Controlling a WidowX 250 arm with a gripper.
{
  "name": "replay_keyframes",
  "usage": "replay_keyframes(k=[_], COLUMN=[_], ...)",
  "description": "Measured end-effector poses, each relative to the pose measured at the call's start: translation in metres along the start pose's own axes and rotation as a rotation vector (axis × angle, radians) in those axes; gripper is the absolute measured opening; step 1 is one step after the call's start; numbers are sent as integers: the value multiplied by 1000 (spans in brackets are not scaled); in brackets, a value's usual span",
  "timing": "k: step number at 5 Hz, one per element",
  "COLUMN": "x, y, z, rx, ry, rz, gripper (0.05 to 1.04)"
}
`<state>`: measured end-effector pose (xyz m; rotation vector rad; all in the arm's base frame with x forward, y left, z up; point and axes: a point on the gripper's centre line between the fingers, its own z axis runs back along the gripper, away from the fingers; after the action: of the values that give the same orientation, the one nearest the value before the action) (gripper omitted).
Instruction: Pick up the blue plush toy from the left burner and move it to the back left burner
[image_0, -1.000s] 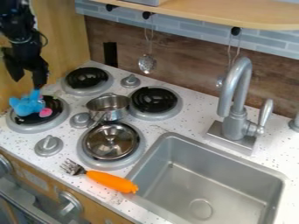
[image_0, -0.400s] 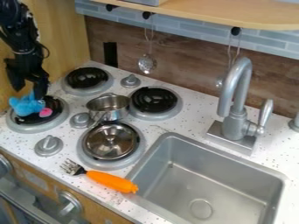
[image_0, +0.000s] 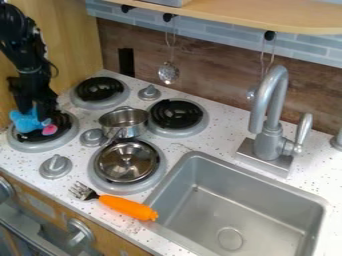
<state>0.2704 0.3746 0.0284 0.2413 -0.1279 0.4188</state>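
The black gripper hangs at the left, low over the front-left burner, right at a blue plush toy. Its lower end overlaps the toy's upper part, hiding some of it. A pink round part of the toy faces right, toward the stove knob. The toy is at the burner's black coil; whether its underside rests there cannot be made out.
A small metal pot stands between the burners, and a metal lid lies on the front-right burner. A fork with an orange handle lies beside the sink. The faucet rises behind it.
The gripper has come down from above the toy to overlap its top. The toy's pink part is in about the same place. The pot, lid and fork have kept their places.
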Motion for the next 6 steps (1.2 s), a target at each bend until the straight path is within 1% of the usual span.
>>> replay_keyframes(k=[1, 2, 3, 4, 5, 6], x=[3, 4, 4, -3, -9, -12], y=[5, 5, 0, -14, -26, -41], z=[-2, -1, -1, 15, 61, 99], rx=[25, 28, -2, -71, -121, -170], ry=[-19, -26, -21, -30, -97, -176], rz=[22, 21, 15, -5, -22, -53], gripper=[423, 292, 250, 241, 239, 238])
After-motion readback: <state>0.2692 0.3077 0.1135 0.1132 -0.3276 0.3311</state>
